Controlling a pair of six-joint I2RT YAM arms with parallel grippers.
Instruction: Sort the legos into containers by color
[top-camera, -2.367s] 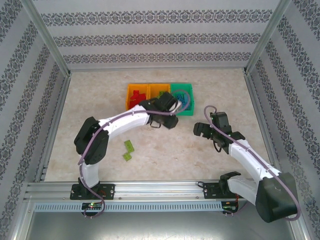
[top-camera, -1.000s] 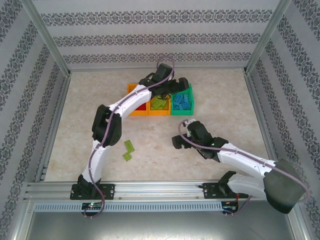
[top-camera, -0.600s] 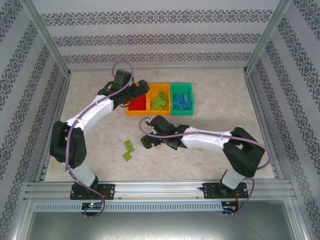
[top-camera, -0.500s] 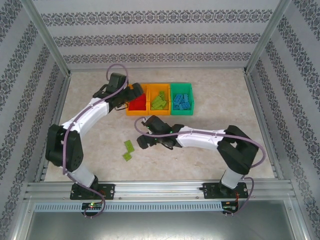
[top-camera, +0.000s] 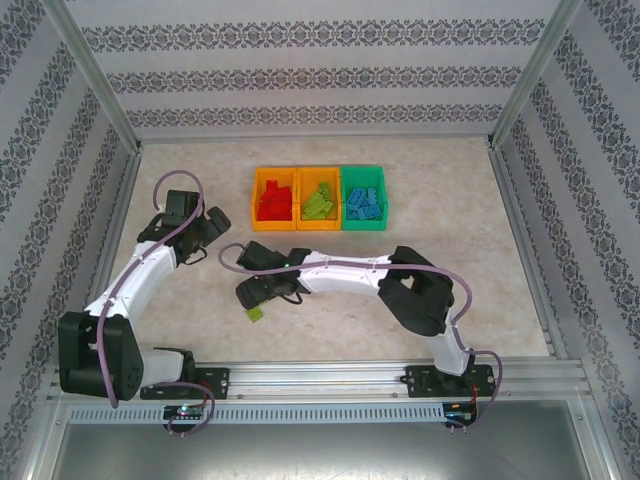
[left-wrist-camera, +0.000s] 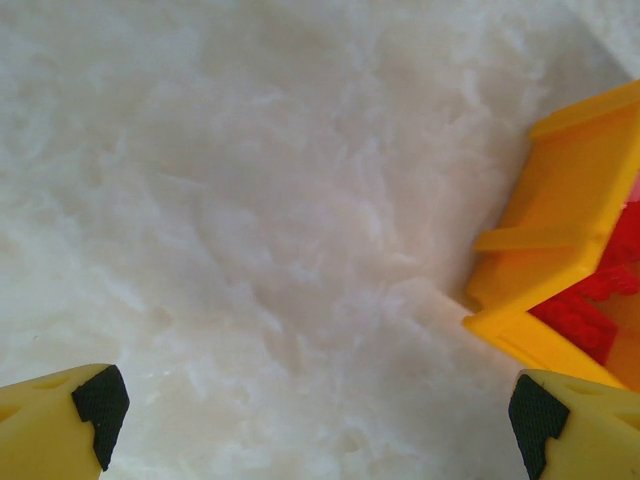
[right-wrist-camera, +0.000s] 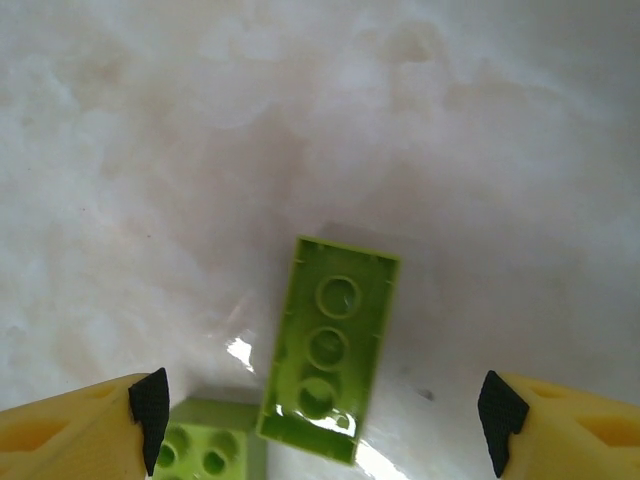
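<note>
Two lime green legos lie on the table. One (right-wrist-camera: 330, 345) is flipped hollow side up and sits between the wide-apart fingers of my right gripper (right-wrist-camera: 325, 420), which is open and touches neither side of it. The other (right-wrist-camera: 205, 450) lies studs up by the left fingertip (right-wrist-camera: 150, 400). From above, my right gripper (top-camera: 262, 290) hovers over them, with one green lego (top-camera: 257, 313) peeking out. The containers stand at the back: an orange bin (top-camera: 254, 198) with red legos (top-camera: 272, 203), an orange bin (top-camera: 300, 192) with green ones, and a green bin (top-camera: 362, 174) with blue ones. My left gripper (top-camera: 200, 235) is open and empty.
In the left wrist view, the left gripper (left-wrist-camera: 315, 430) hangs over bare marbled table, with the corner of the red-filled orange bin (left-wrist-camera: 570, 230) at the right. Metal frame rails (top-camera: 100, 230) and patterned walls enclose the table.
The left arm swung from the bins to the left and back toward me. The right arm swept left across the table to the two green legos, and its jaws narrowed a little.
</note>
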